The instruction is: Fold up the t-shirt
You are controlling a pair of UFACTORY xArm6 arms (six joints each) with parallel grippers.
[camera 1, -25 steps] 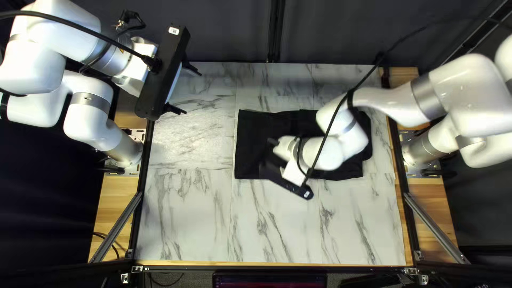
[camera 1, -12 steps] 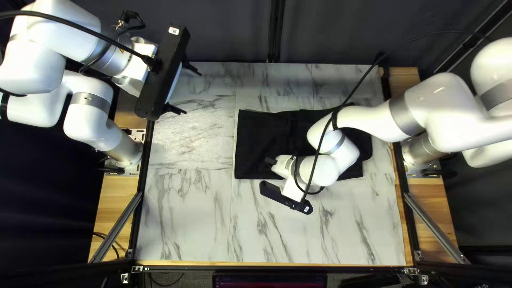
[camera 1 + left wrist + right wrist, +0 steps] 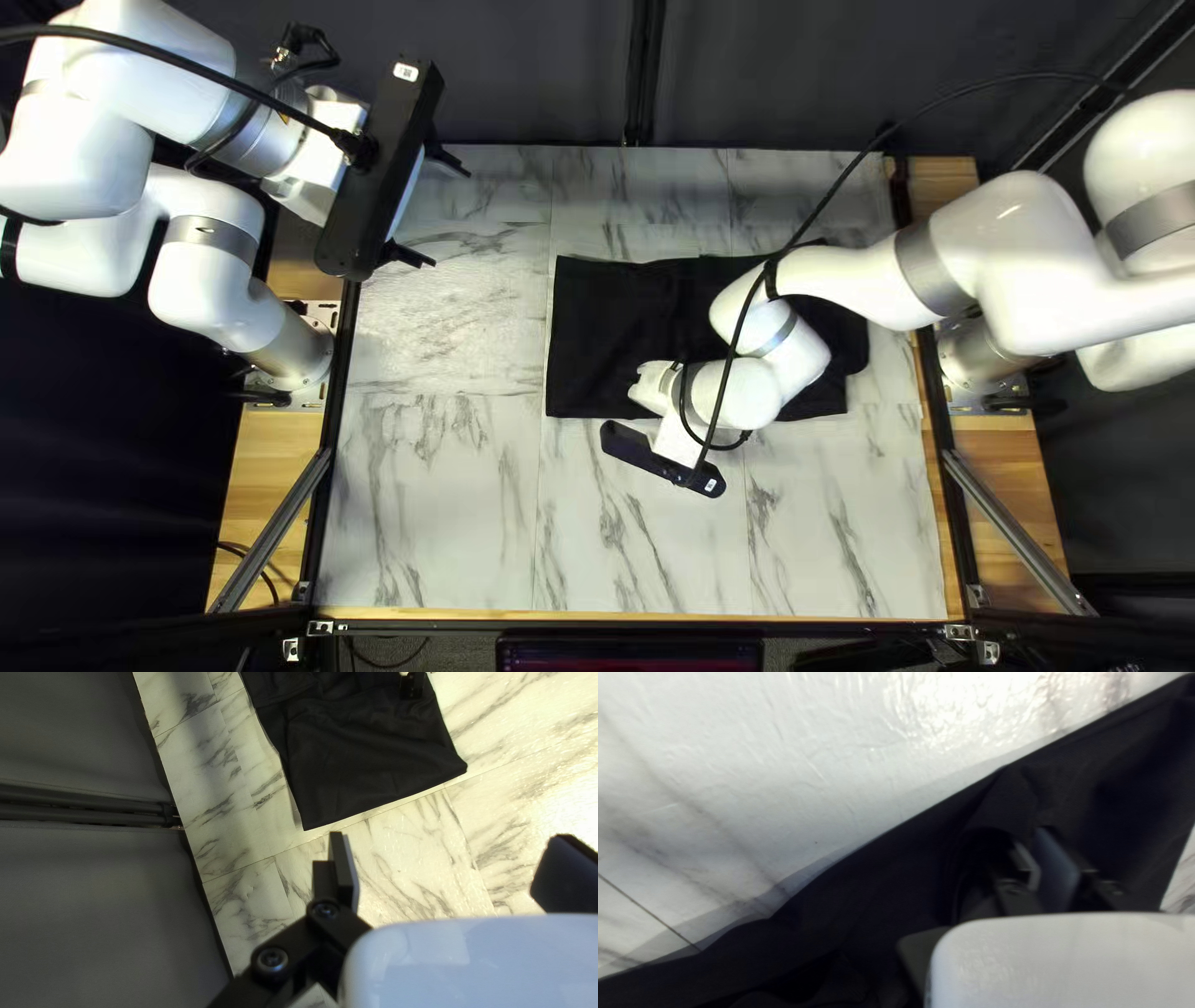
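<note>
At the left of the top left view, our left arm (image 3: pixel 206 268) reaches in from its base; its black bar (image 3: pixel 374 187) runs at a slant and bears a small white label (image 3: pixel 406 72), its marks too small for us to read; our left hand (image 3: pixel 426 205) hangs over the counter (image 3: pixel 436 498) near its far left corner, wide open, its two fingers (image 3: pixel 347 874) well apart with only counter showing between them.

To the right, around the middle and right of the counter, lies the black T-shirt (image 3: pixel 604 330), roughly a rectangle; its long axis runs left to right, about in line with the counter's far edge; its left end is nearly straight and points toward our left arm's side, but we cannot tell which end is the collar.

Our right hand (image 3: pixel 650 383) is low at the shirt's near edge, with dark cloth rising in a small ridge just ahead of it; we cannot tell whether it is open or closed; a second black bar (image 3: pixel 641 451) beside it carries another white label (image 3: pixel 711 485), likewise too small to read; our right arm (image 3: pixel 859 280) crosses above the shirt's right part, partly hiding it.
</note>
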